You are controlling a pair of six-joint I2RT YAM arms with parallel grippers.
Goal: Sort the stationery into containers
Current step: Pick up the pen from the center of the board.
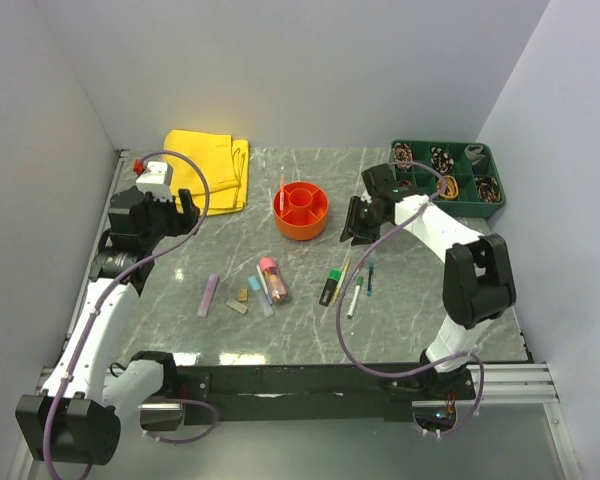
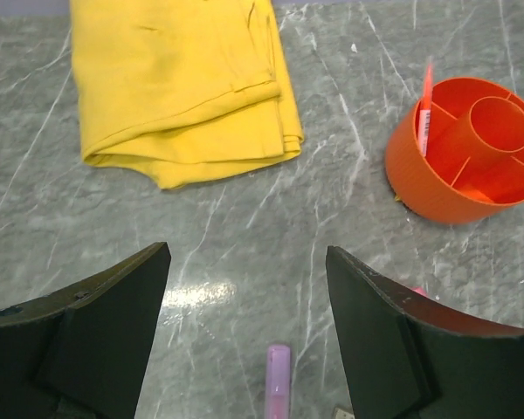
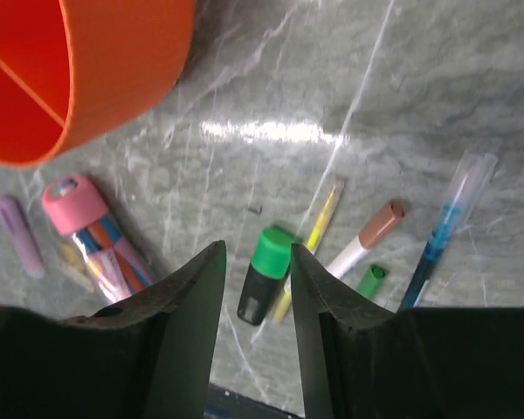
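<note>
The orange organiser bowl [image 1: 301, 209] stands mid-table with a red pen [image 1: 281, 190] upright in its ring; it also shows in the left wrist view [image 2: 467, 153]. A lilac stick [image 1: 209, 294], small tan blocks, a blue stick and a pink-capped clear tube [image 1: 273, 280] lie in front of it. A green-capped marker [image 1: 329, 287], yellow pen [image 1: 342, 278], white marker [image 1: 354, 300] and blue pen [image 1: 371, 272] lie to the right. My left gripper [image 2: 246, 253] is open and empty beside the yellow cloth. My right gripper [image 3: 256, 249] is open and empty over the green-capped marker [image 3: 266, 275].
A folded yellow cloth [image 1: 212, 168] lies at the back left. A green divided tray [image 1: 448, 172] with small items sits at the back right. White walls close in the table on three sides.
</note>
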